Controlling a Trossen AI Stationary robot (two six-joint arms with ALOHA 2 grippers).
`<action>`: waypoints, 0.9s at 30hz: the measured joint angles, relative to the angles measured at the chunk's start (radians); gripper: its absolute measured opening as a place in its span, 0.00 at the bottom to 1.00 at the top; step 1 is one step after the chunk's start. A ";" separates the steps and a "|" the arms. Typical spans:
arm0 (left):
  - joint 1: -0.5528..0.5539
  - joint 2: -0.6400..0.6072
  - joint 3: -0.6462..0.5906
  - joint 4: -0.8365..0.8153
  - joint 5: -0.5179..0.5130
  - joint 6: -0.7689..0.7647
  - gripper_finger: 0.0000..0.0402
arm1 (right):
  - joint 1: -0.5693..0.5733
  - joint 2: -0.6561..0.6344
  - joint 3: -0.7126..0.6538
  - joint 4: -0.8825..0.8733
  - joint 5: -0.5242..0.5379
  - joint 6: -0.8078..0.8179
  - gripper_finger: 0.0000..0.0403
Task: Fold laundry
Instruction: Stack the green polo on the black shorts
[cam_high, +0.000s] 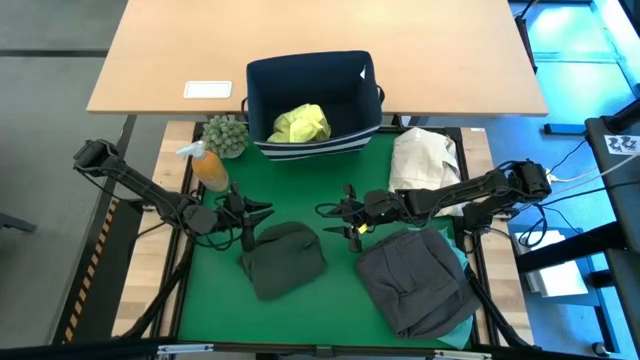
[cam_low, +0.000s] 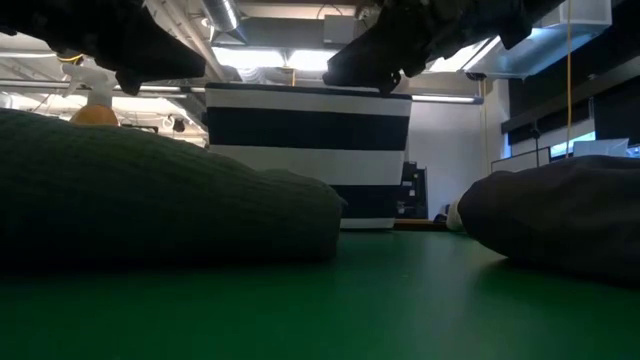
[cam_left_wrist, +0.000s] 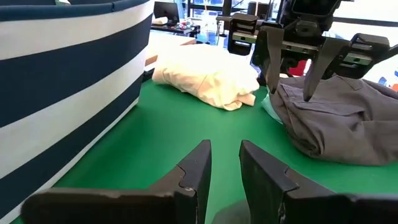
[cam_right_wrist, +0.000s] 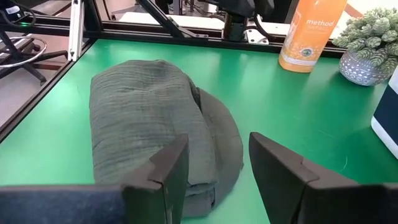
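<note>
- The left end effector (cam_high: 262, 210) hovers over the green surface (cam_high: 300, 190) just above the top edge of the folded olive garment (cam_high: 284, 260); its fingers (cam_left_wrist: 196, 168) stand a narrow gap apart and hold nothing.
- The right end effector (cam_high: 328, 212) hangs near mid-surface, between the olive garment and the grey garment (cam_high: 412, 280); its jaws stand moderately apart, empty.
- The grey garment lies at the right on top of a turquoise piece (cam_high: 462, 330), of which only an edge shows. A yellow-green shirt (cam_high: 299, 123) sits in the navy bin (cam_high: 260, 100) at the back.
- Risk: both end effectors face each other closely. A reach for the same garment could make them collide.
- Risk: the left fingers' narrow gap may pinch only the top layer of the olive garment, so a lift would undo the fold.
- Risk: pulling the grey garment could drag the turquoise piece beneath it off the surface edge.
- Risk: a left arm sweep toward the bin could knock the orange bottle (cam_high: 208, 167) or the small plant (cam_high: 226, 134).
- The cream bundle (cam_high: 424, 158) lies under the right arm and could snag.
</note>
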 joint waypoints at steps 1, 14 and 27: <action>0.000 0.000 0.000 -0.001 0.000 0.000 0.20 | 0.000 0.000 0.000 0.000 0.000 0.000 0.41; 0.000 0.000 0.000 -0.009 0.019 0.000 0.20 | 0.000 0.000 0.000 0.000 0.000 0.000 0.41; 0.000 0.000 0.000 -0.013 0.074 -0.008 0.20 | 0.000 0.001 0.000 -0.003 -0.001 0.028 0.41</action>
